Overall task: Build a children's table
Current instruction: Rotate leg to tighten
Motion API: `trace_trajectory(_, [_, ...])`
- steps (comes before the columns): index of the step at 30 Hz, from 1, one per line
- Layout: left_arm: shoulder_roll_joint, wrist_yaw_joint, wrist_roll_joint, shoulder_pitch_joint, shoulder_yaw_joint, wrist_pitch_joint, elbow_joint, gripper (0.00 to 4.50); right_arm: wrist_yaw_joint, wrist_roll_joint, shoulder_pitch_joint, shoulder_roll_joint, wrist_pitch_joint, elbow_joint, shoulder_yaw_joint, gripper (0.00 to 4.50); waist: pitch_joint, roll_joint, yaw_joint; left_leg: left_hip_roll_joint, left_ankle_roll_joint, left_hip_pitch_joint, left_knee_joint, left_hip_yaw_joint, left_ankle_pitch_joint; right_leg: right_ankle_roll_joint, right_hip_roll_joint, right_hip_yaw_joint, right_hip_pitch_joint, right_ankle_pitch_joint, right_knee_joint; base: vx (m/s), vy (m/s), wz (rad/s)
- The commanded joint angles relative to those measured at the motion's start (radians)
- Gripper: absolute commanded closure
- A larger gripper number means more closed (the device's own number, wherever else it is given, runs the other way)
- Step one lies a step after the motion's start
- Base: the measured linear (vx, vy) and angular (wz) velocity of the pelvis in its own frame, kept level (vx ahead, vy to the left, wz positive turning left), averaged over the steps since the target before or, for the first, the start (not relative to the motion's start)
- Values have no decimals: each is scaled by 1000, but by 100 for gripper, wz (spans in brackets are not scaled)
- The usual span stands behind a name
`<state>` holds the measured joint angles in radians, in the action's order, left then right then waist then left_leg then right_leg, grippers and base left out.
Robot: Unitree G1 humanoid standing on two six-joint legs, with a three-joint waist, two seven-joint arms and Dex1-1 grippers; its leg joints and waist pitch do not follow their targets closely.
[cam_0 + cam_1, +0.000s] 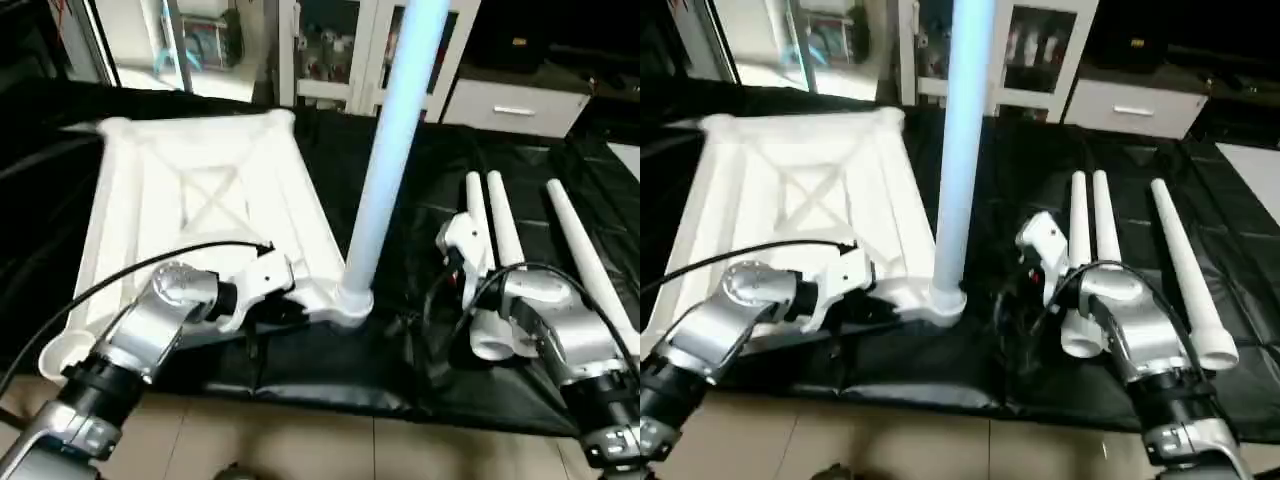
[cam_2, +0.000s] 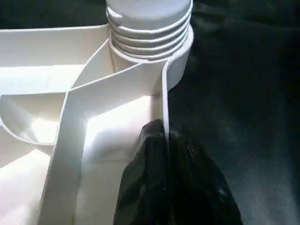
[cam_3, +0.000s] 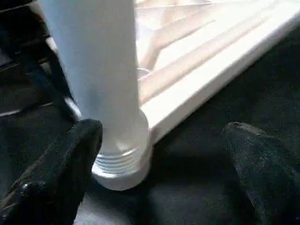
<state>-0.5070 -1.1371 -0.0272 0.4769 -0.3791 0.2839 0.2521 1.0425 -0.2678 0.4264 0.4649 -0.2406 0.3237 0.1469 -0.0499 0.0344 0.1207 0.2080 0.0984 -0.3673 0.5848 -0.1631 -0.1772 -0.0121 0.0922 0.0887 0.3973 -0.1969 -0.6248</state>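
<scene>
On the black counter [image 1: 420, 380], upside-down white plastic tabletop [image 1: 200, 200], tall white tube leg [image 1: 385, 170] standing in its corner socket [image 1: 350, 300], left hand [image 2: 164, 187] pinching the tabletop's edge, right hand [image 3: 159, 173] spread wide beside the leg.

Head views evenly lit, slightly soft throughout. Daylight glares through the doorway [image 1: 150, 45] at rear left. The upright leg [image 1: 395, 140] reads bluish, blown out near the top. Black sheet [image 1: 420, 330] shows dull sheen. Wrist views: near fingers [image 3: 51, 178] blurred; ribbed underside [image 2: 70, 117] brightly lit, hard shadows.

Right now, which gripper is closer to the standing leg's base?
Left. The left gripper pinches the tabletop rim right beside the leg; the right gripper hangs open, off to its side.
</scene>
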Motion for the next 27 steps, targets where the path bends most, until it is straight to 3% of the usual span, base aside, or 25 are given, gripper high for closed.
trace_trajectory(1, [3,-58,2,-17,-72,-2,-21,450,63,-14,-4,12,-20,-29,27,2,59,-3,-1,26,-28,11,-75,-2,-222,-193,54,-51,-49,-167,75,0,0,0])
trace_trajectory(2, [-11,-86,1,-21,-80,-4,-36,450,125,-4,-4,13,-6,-19,61,2,61,1,1,27,-35,8,-73,-2,-207,-196,57,-52,-51,-152,72,0,0,0])
trace_trajectory(6, [-18,-108,-1,-24,-83,1,-52,450,170,3,3,11,6,1,93,2,63,-1,6,28,-43,10,-70,-5,-177,-214,55,-52,-48,-100,66,0,0,0])
trace_trajectory(12, [-25,-131,1,-27,-93,2,-70,450,171,46,42,-16,50,76,114,2,62,-2,17,26,-24,12,-71,-7,-198,-215,56,-54,-48,-123,67,0,0,0])
trace_trajectory(17, [-26,-132,9,-24,-98,2,-70,450,195,63,49,-8,66,89,133,56,62,-3,16,26,-20,13,-72,-6,-206,-202,55,-55,-48,-140,68,0,0,0])
trace_trajectory(22, [-27,-132,13,-25,-101,2,-68,450,241,67,46,2,77,99,147,102,66,-3,17,25,-29,12,-68,-6,-180,-217,53,-54,-50,-80,62,0,0,0])
trace_trajectory(27, [-27,-130,16,-25,-103,3,-65,450,256,73,52,-1,88,117,155,139,66,-2,17,24,-32,12,-67,-7,-186,-225,52,-53,-51,-85,62,0,0,0])
